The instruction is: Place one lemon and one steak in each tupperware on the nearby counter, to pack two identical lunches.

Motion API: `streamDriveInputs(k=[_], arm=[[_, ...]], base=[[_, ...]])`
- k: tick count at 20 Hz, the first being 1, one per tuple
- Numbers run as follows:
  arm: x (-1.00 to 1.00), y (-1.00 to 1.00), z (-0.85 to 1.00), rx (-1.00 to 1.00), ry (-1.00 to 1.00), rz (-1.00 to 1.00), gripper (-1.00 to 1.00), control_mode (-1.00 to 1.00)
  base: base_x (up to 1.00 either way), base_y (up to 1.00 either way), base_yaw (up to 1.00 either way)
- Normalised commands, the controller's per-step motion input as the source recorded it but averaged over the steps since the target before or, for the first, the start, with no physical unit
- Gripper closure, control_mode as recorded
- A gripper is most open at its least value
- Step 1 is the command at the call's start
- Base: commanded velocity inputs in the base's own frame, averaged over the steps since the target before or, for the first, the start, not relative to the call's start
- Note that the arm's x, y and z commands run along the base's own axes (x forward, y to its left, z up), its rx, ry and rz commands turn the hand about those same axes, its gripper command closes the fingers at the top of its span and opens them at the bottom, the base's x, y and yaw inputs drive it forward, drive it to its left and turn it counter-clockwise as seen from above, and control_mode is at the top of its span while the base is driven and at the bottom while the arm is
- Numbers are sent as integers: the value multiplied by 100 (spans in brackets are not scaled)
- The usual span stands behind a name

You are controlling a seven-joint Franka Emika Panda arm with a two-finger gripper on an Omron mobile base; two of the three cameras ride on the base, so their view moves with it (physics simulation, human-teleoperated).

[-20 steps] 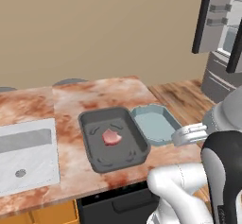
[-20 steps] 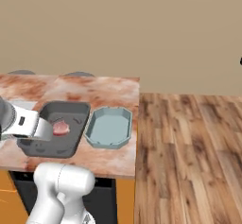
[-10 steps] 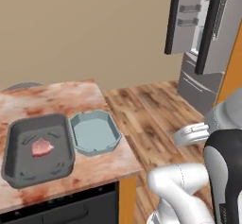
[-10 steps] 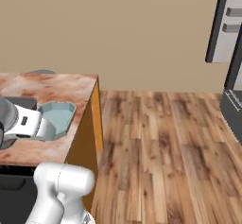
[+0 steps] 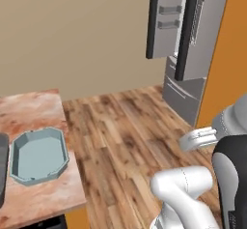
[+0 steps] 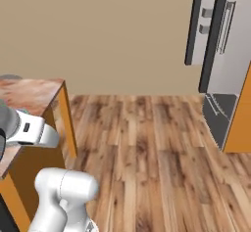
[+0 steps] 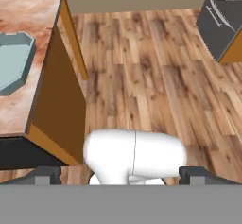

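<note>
The pale teal octagonal tupperware (image 5: 37, 155) lies empty near the end of the marbled counter (image 5: 34, 112); the hand view has it at the left edge (image 7: 12, 67). A sliver of the dark grey tupperware (image 5: 1, 170) shows at the left border of the left base view. My gripper (image 7: 120, 175) is open with nothing between its fingers, and it hangs over the wooden floor, well to the right of the counter (image 7: 28, 20). In the left base view the gripper (image 5: 192, 140) sits at mid right. The lemon and the steak are out of view.
A tall grey fridge (image 5: 193, 54) with an open door stands at the far right (image 6: 225, 55), beside an orange cabinet side. Wooden plank floor (image 6: 147, 138) spreads between it and the counter's end (image 6: 29, 86). A beige wall closes the back.
The whole picture has swung right as the base moved: counter and containers slid left, the steak's container nearly left view, and the fridge came in. The gripper stays open.
</note>
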Motion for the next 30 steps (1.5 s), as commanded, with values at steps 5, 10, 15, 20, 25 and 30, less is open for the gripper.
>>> streamDriveInputs(k=[5, 10, 15, 20, 25, 30], arm=[[0, 0, 0, 0, 0, 0, -100, 100], [0, 0, 0, 0, 0, 0, -100, 100], [0, 0, 0, 0, 0, 0, -100, 100], [0, 0, 0, 0, 0, 0, -100, 100], [0, 0, 0, 0, 0, 0, -100, 100], [0, 0, 0, 0, 0, 0, -100, 100]], base=[[100, -13, -5], [100, -26, -11], [100, -45, -14], [100, -18, -20], [95, -1, -23], [53, -17, -37]])
